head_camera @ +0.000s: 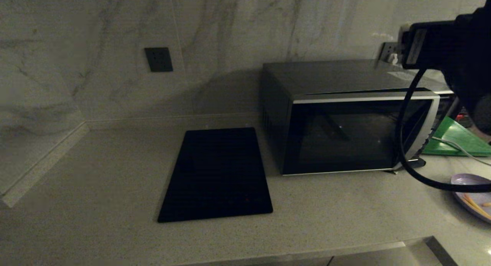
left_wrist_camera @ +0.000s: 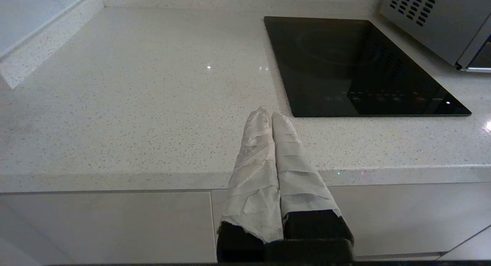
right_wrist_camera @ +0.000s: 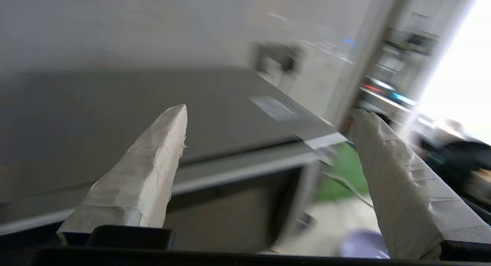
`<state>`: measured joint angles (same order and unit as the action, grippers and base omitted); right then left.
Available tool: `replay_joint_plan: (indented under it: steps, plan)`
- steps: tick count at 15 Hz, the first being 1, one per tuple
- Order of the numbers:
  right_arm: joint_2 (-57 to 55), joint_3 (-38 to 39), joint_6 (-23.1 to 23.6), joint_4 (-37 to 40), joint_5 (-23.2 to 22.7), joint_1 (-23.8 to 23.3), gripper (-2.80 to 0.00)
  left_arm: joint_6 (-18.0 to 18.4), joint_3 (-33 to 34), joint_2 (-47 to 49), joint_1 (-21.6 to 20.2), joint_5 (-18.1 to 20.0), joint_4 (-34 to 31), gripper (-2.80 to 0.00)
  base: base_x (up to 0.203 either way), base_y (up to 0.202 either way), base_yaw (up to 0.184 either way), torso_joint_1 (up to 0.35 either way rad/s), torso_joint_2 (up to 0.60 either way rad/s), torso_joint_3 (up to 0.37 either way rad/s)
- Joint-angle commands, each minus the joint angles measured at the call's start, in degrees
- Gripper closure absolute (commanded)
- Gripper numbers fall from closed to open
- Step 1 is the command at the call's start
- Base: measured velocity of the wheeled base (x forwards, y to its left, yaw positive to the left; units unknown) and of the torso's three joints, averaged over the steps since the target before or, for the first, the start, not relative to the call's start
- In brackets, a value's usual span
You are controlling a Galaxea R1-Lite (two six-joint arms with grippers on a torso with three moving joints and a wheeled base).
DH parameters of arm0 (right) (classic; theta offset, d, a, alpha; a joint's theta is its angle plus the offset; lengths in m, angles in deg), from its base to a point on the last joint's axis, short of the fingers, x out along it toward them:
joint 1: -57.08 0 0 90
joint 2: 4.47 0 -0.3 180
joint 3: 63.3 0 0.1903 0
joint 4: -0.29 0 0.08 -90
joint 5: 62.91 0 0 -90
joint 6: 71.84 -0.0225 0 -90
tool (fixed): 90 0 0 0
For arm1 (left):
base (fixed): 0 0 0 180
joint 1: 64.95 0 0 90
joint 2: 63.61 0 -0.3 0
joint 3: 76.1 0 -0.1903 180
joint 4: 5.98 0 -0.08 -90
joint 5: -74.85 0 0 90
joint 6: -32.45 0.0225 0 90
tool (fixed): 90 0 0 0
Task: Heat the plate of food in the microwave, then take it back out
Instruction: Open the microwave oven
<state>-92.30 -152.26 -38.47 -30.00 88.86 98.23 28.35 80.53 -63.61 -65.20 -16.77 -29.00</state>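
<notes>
1. My right gripper [right_wrist_camera: 268, 124] is raised high at the right edge of the head view; its two tape-wrapped fingers [right_wrist_camera: 145, 170] are spread wide, with nothing between them.
2. My left gripper [left_wrist_camera: 268, 114] is parked low, its wrapped fingers [left_wrist_camera: 253, 158] pressed together and holding nothing.

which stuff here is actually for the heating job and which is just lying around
For the job:
- microwave, door slightly ajar
- plate of food, on the counter to the microwave's right
- right gripper, open, up near the microwave's top

Just lying about:
- black cooktop
- green board
- left gripper, shut, parked
</notes>
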Motion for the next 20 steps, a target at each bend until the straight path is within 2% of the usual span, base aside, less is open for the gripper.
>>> replay_joint_plan:
  steps: [1, 3, 5, 9, 11, 13, 18, 20]
  plan:
    - [0.4, -6.2, 0.4, 1.0, 0.5, 4.7, -2.80, -0.1, 0.0, 0.1, 0.0, 0.0, 0.0, 0.00, 0.000, 0.000, 0.000, 0.000, 0.00, 0.000]
    - [-0.9, -10.7, 2.1, 1.0, 0.5, 7.9, -2.80, 0.0, 0.0, 0.1, 0.0, 0.0, 0.0, 0.00, 0.000, 0.000, 0.000, 0.000, 0.00, 0.000]
    - [-1.5, -12.4, 3.2, 0.7, 0.5, 8.2, -2.80, 0.0, 0.0, 0.1, 0.0, 0.0, 0.0, 0.00, 0.000, 0.000, 0.000, 0.000, 0.00, 0.000]
    - [-1.8, -9.2, 2.9, -0.7, 1.1, 8.2, -2.80, 0.0, 0.0, 0.0, 0.0, 0.0, 0.0, 0.00, 0.000, 0.000, 0.000, 0.000, 0.00, 0.000]
    - [-2.0, -8.2, 3.6, -3.3, -1.6, 6.8, -2.80, -0.1, 0.0, 0.1, 0.0, 0.0, 0.0, 0.00, 0.000, 0.000, 0.000, 0.000, 0.00, 0.000]
    - [-0.8, -8.0, 8.2, -2.6, -2.9, 5.7, -2.80, 0.0, 0.0, 0.1, 0.0, 0.0, 0.0, 0.00, 0.000, 0.000, 0.000, 0.000, 0.00, 0.000]
    - [3.6, -10.1, 7.6, 19.9, -2.7, 5.6, -2.80, 0.0, 0.0, 0.1, 0.0, 0.0, 0.0, 0.00, 0.000, 0.000, 0.000, 0.000, 0.00, 0.000]
    - [5.5, -10.7, 7.3, 34.1, -2.4, 4.6, -2.80, 0.0, 0.0, 0.1, 0.0, 0.0, 0.0, 0.00, 0.000, 0.000, 0.000, 0.000, 0.00, 0.000]
